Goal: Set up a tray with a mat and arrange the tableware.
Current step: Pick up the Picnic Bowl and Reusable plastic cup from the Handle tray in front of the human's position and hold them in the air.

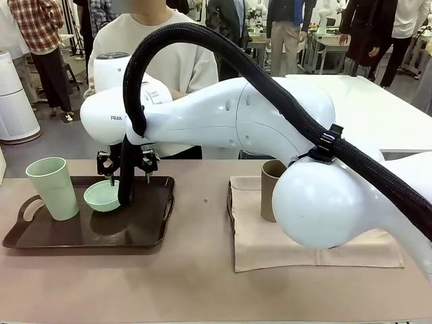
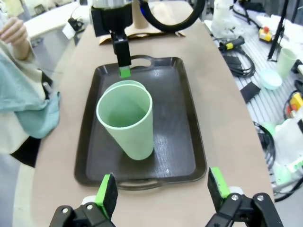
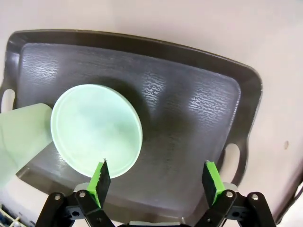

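Mint bowl (image 3: 94, 127), tall green cup (image 2: 128, 123), grained dark tray (image 3: 189, 109), left tool (image 2: 162, 182) and right tool (image 3: 156, 172) spread wide, empty

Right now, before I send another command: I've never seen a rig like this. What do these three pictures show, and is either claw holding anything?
These are two white robot arms, each ending in a two-finger claw with green pads. The wide picture comes from a fixed camera between the arms, looking across the table at a person on the far side. The big white arm crossing it is the right one. The other two pictures come from wrist cameras looking along each claw's fingers. On the left of the table sits a dark tray holding a pale green cup and a mint green bowl. On the right lies a beige mat with a tan-brown cup on it, partly hidden by the arm. The right gripper hangs open over the bowl. The left gripper is open at the tray's end, facing the green cup. Neither holds anything.
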Action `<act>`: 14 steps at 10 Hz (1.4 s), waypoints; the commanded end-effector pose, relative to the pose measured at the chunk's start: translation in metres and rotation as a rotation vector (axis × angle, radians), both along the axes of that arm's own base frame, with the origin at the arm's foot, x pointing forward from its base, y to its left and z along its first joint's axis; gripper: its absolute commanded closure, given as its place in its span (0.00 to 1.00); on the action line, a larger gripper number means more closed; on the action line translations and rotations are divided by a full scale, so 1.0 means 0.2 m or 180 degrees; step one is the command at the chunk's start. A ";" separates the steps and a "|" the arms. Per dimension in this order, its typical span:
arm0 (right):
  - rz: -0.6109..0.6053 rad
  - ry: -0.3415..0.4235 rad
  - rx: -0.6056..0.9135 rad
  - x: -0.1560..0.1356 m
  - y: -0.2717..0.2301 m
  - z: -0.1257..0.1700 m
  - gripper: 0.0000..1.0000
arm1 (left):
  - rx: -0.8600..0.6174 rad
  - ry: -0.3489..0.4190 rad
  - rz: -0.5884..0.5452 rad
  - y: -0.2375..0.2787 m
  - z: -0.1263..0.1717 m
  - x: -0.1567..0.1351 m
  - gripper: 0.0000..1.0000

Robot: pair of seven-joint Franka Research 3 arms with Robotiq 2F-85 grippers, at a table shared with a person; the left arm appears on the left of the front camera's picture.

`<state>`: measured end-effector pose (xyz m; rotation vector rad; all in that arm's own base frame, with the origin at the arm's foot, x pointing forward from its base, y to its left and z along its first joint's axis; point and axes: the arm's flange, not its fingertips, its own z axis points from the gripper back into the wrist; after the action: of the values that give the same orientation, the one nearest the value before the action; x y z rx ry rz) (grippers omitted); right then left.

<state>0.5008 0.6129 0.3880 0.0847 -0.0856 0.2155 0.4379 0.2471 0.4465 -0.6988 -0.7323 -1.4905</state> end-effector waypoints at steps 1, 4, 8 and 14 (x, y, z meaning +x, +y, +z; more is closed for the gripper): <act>0.0073 -0.0014 -0.0030 -0.01 -0.01 0.03 0.00 | 0.0010 -0.0035 -0.0029 0.01 0.00 -0.01 0.00; -0.0015 0.0036 0.0089 0.00 -0.01 -0.06 0.00 | -0.0104 -0.0059 0.0125 -0.03 -0.04 0.02 0.00; -0.0009 0.0007 0.0227 0.04 0.01 -0.16 0.00 | -0.0176 -0.0488 0.0635 -0.07 -0.25 0.07 0.00; -0.0023 0.0102 0.0338 0.05 0.04 -0.23 0.00 | -0.0319 -0.0182 0.0426 -0.16 -0.49 0.12 0.00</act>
<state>0.5093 0.6219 0.3416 0.1555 -0.0819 0.2106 0.4632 0.2137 0.3493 -0.6542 -0.9053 -1.3321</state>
